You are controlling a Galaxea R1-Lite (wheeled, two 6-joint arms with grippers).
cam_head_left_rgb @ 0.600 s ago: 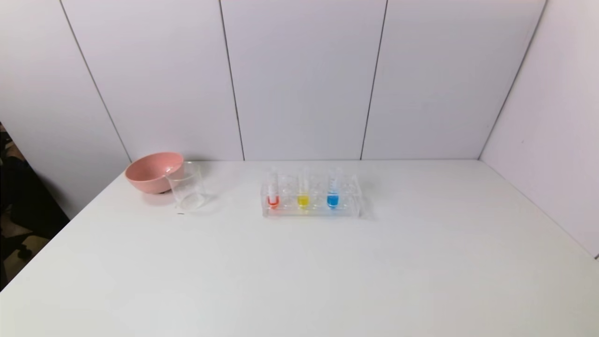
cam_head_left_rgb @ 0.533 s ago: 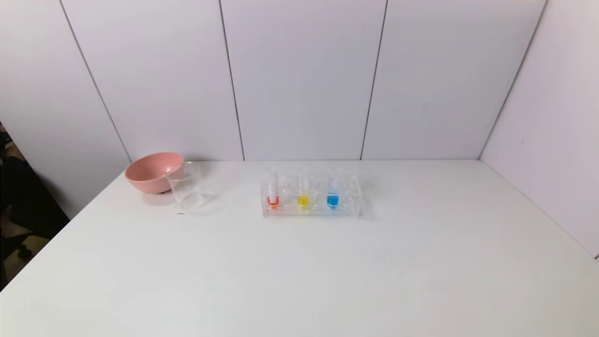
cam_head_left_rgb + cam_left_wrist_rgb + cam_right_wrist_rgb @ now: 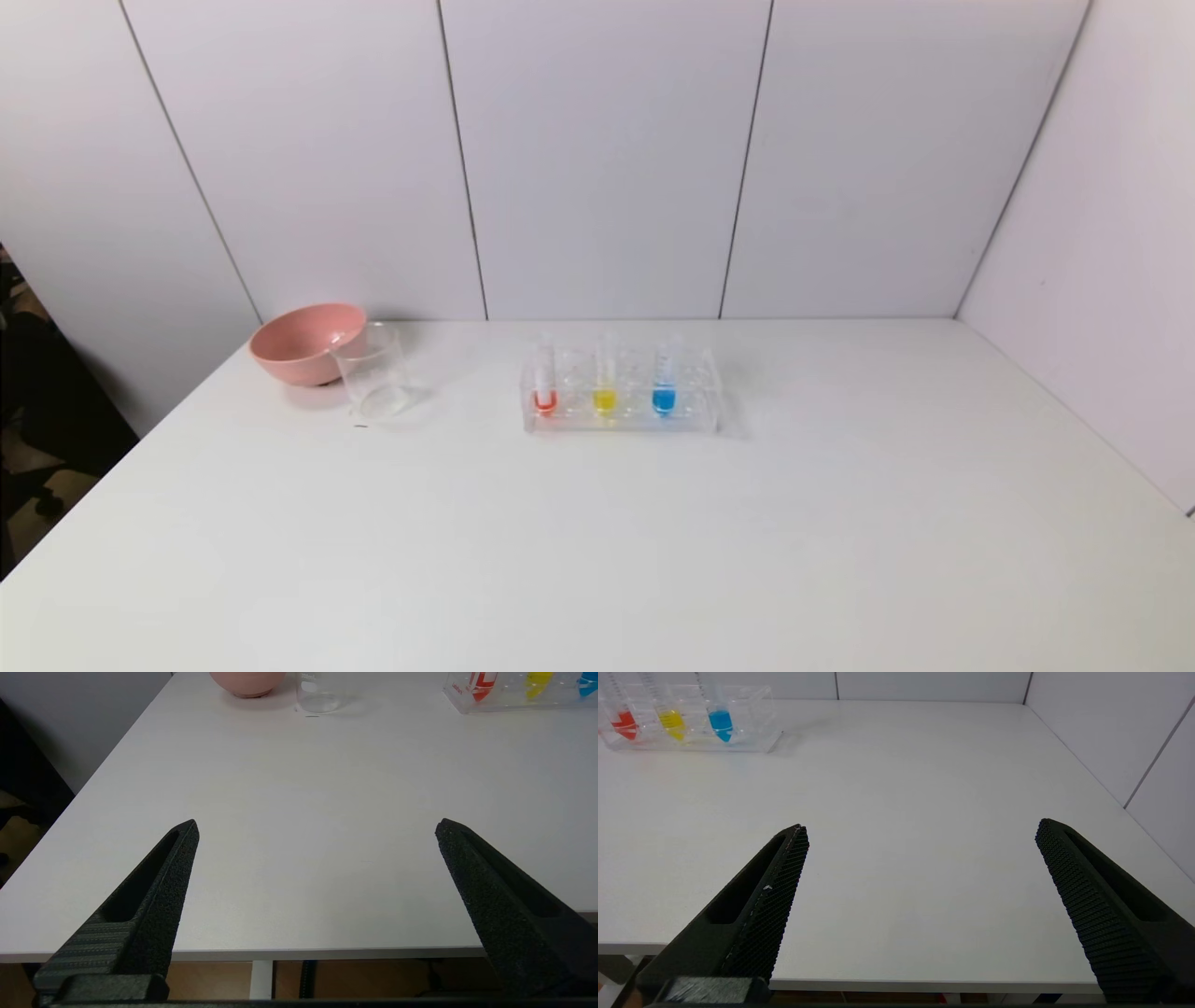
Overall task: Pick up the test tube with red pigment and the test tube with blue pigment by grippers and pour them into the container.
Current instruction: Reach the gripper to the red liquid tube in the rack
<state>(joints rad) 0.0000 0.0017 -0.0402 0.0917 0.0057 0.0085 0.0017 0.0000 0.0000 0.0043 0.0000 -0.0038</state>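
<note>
The test tube with red pigment (image 3: 544, 385) stands upright at the left end of a clear rack (image 3: 695, 411), and the test tube with blue pigment (image 3: 664, 381) stands toward its right. The container (image 3: 372, 371), a clear glass beaker, sits left of the rack. Neither arm shows in the head view. My left gripper (image 3: 316, 828) hangs open over the table's near edge, far from the beaker (image 3: 317, 693) and the red tube (image 3: 480, 682). My right gripper (image 3: 920, 830) is open too, empty, well short of the blue tube (image 3: 720, 721).
A pink bowl (image 3: 303, 343) touches the beaker's far left side. A yellow-liquid tube (image 3: 605, 383) stands between the red and blue ones. White wall panels close the back and the right side. The table's left edge (image 3: 112, 467) drops to a dark floor.
</note>
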